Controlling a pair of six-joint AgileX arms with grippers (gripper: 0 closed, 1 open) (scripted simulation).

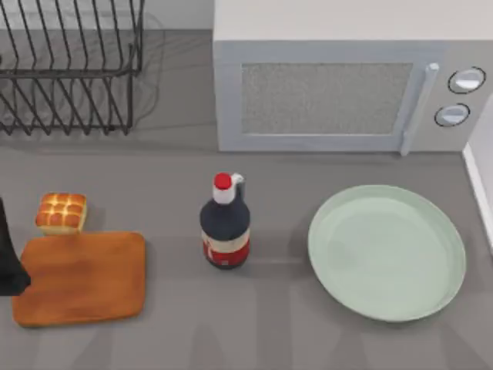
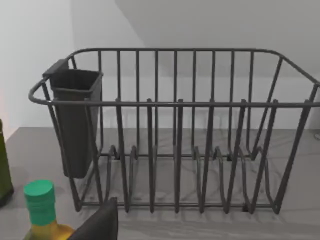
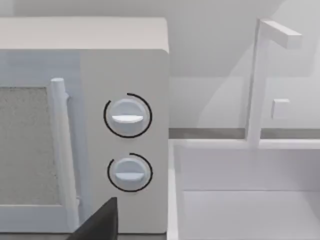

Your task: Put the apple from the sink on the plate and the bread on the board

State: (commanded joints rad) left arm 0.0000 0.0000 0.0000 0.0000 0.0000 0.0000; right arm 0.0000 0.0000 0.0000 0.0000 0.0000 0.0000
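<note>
The bread (image 1: pixel 61 213) sits just beyond the far-left corner of the board (image 1: pixel 81 277), the plate (image 1: pixel 387 250) at right. I cannot tell either gripper's state. Risk: bread slipping when grasped.

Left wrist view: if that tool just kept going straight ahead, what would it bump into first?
Probably the dish rack, which stands squarely ahead of the left tool. A green-capped bottle sits nearer but off to the side, likely missed. Depth is hard to judge.
</note>
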